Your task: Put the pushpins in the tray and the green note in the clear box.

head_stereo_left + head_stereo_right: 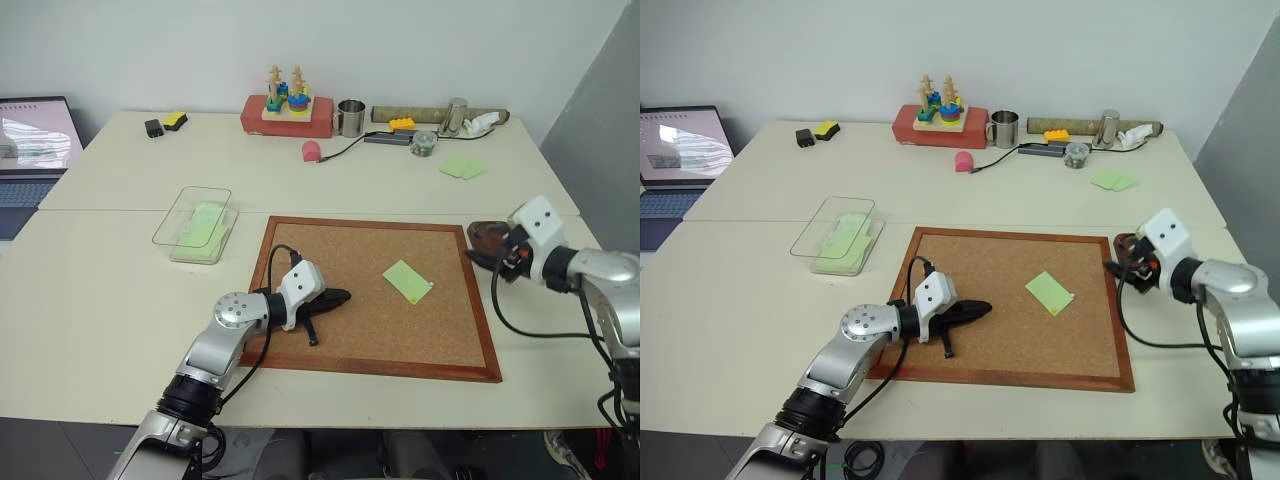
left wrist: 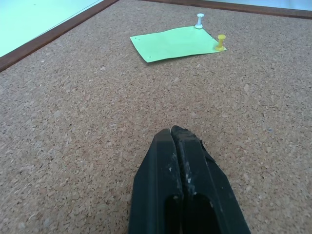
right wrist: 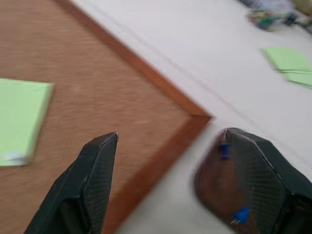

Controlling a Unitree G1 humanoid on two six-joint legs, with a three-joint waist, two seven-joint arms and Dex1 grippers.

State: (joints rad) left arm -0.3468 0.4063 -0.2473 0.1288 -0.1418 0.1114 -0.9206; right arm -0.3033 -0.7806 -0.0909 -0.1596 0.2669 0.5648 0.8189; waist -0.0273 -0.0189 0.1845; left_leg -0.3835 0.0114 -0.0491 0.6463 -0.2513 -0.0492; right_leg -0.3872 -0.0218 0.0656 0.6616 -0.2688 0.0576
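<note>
- The green note [image 1: 408, 281] lies flat on the cork board [image 1: 330, 345], right of centre; a white pushpin [image 2: 199, 20] and a yellow pushpin [image 2: 221, 42] stand in its near right edge, so the sheet is pinned and cannot be lifted until both come out
- The tray [image 3: 217, 183], a small dark reddish-brown dish, sits on the table [image 1: 100, 300] just off the board's right-hand far corner; two blue pushpins [image 3: 224, 150] already lie in it, which suggests the pin step is partly done
- The right gripper [image 3: 170, 146] hangs beside the tray with its fingers spread wide and nothing between them, aimed toward the board and the note, probably for another pin
- The left gripper [image 2: 178, 134] rests low over the bare cork on the board's left half, fingers pressed together and empty, well apart from the note; judged as parked clear of the right arm's work
- The clear box [image 1: 195, 225] stands on the table beyond the board's left far corner, with pale green paper visible through it; it lies nearer the left arm, so the note transfer likely falls to that side
</note>
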